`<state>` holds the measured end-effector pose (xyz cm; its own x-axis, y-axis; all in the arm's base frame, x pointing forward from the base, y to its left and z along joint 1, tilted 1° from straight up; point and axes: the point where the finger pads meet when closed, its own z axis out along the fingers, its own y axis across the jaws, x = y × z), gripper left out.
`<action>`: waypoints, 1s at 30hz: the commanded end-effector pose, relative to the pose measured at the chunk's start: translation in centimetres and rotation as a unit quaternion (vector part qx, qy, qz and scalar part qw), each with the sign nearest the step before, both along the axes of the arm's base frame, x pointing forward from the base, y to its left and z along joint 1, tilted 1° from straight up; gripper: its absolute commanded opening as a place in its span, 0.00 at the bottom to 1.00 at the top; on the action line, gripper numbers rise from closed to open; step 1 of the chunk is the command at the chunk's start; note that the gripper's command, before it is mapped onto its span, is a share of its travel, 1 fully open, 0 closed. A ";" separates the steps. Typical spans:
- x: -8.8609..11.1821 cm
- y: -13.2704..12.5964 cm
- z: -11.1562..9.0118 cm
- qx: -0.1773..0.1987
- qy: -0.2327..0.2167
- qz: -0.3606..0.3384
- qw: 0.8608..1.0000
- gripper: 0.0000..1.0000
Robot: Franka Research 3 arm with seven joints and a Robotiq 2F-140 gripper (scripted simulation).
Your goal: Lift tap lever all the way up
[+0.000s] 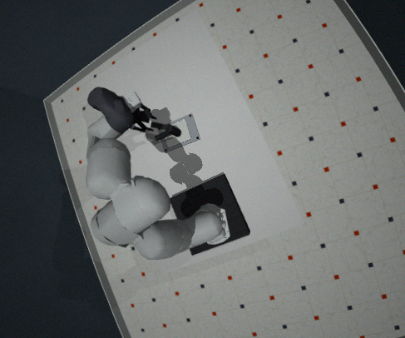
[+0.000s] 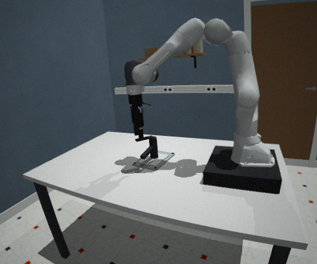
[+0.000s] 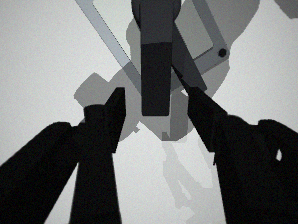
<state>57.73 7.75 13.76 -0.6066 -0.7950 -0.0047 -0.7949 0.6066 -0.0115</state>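
Observation:
The dark tap [image 2: 152,146] stands on a thin grey frame plate [image 2: 155,160] on the white table. Its lever [image 2: 142,139] sticks out about level from the top of the tap, towards the left. My gripper [image 2: 140,135] hangs straight down over the lever's free end. In the wrist view the lever [image 3: 156,75] lies between my two fingertips, with a gap on each side, so the fingers stand partly open around it without touching. From above, the gripper [image 1: 147,121] sits at the left end of the tap [image 1: 167,132].
The tap's spout [image 2: 146,153] slopes down towards the plate. The arm's black base block [image 2: 243,173] stands on the table to the right. The table's left edge is near the gripper in the top view.

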 end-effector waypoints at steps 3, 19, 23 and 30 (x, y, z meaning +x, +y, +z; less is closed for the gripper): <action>0.0 0.0 -0.2 -0.001 0.000 -0.002 1.000 0.46; 0.0 0.0 -1.3 -0.001 0.000 -0.002 1.000 0.46; 0.0 0.0 -1.8 -0.001 0.000 -0.002 1.000 0.46; 0.0 -0.1 -2.5 -0.001 0.000 -0.002 1.000 0.46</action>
